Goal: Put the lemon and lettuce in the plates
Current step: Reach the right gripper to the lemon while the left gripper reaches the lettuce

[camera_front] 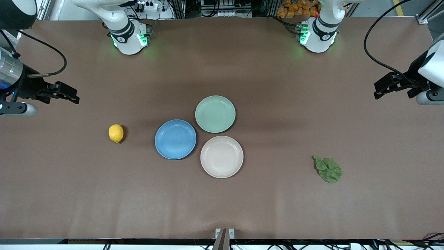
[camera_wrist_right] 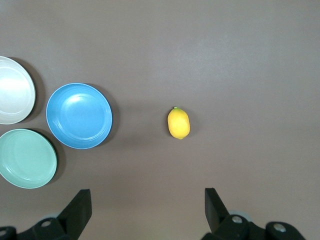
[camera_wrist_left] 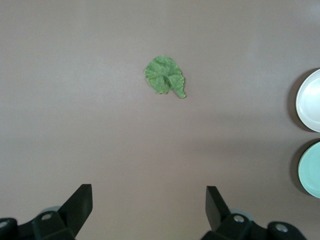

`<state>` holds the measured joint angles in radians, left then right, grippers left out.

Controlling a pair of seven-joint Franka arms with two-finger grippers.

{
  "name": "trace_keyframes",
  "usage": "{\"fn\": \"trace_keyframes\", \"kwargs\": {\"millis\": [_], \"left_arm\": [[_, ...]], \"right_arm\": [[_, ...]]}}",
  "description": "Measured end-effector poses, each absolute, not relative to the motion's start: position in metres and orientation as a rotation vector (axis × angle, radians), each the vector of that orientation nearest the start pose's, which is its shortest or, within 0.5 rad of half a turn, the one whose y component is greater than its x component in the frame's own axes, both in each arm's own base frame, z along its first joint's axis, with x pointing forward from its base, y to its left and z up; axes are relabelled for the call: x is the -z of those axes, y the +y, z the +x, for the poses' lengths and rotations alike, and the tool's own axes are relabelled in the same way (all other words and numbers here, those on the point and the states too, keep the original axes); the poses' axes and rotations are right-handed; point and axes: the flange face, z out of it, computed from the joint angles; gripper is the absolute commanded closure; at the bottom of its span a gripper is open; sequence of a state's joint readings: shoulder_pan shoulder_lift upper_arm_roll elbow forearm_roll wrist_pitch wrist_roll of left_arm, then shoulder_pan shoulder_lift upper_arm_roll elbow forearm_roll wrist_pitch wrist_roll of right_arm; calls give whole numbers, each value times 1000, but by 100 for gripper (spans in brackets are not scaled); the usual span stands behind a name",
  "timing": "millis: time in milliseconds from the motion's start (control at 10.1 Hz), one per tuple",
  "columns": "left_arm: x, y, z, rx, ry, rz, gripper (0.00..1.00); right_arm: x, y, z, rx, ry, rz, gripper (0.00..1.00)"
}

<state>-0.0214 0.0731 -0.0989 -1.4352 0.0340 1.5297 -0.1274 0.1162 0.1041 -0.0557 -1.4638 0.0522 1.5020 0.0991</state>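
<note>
The yellow lemon (camera_front: pixel 116 133) lies on the table toward the right arm's end, apart from the blue plate (camera_front: pixel 175 139). The green lettuce (camera_front: pixel 328 169) lies flat toward the left arm's end, apart from the cream-white plate (camera_front: pixel 221 156). Both plates are empty. My right gripper (camera_front: pixel 71 96) is open and empty over bare table at its end; its wrist view shows the lemon (camera_wrist_right: pixel 178 123) and the blue plate (camera_wrist_right: pixel 79 115). My left gripper (camera_front: pixel 381 91) is open and empty over bare table at its end; its wrist view shows the lettuce (camera_wrist_left: pixel 165 76).
An empty pale mint-green plate (camera_front: pixel 215 114) lies close to the blue and cream-white plates, farther from the front camera than both. The brown table (camera_front: pixel 277 208) is bare around the lemon and the lettuce.
</note>
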Motion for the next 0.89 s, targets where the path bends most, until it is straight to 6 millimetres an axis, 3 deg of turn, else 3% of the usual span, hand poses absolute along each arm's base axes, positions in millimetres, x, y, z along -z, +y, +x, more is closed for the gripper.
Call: {"fn": "trace_keyframes", "kwargs": {"millis": [297, 495, 692, 890], "left_arm": [[-643, -63, 570, 37, -14, -3117, 0], [-632, -63, 575, 5, -14, -3117, 0], [-598, -64, 595, -35, -12, -3119, 0], [-542, -64, 628, -54, -14, -3126, 0]], "right_arm": [[-608, 42, 576, -116, 57, -3098, 0], [-607, 42, 574, -120, 58, -3097, 0], [-600, 36, 575, -118, 74, -3097, 0], [-559, 25, 584, -101, 113, -3095, 0]]}}
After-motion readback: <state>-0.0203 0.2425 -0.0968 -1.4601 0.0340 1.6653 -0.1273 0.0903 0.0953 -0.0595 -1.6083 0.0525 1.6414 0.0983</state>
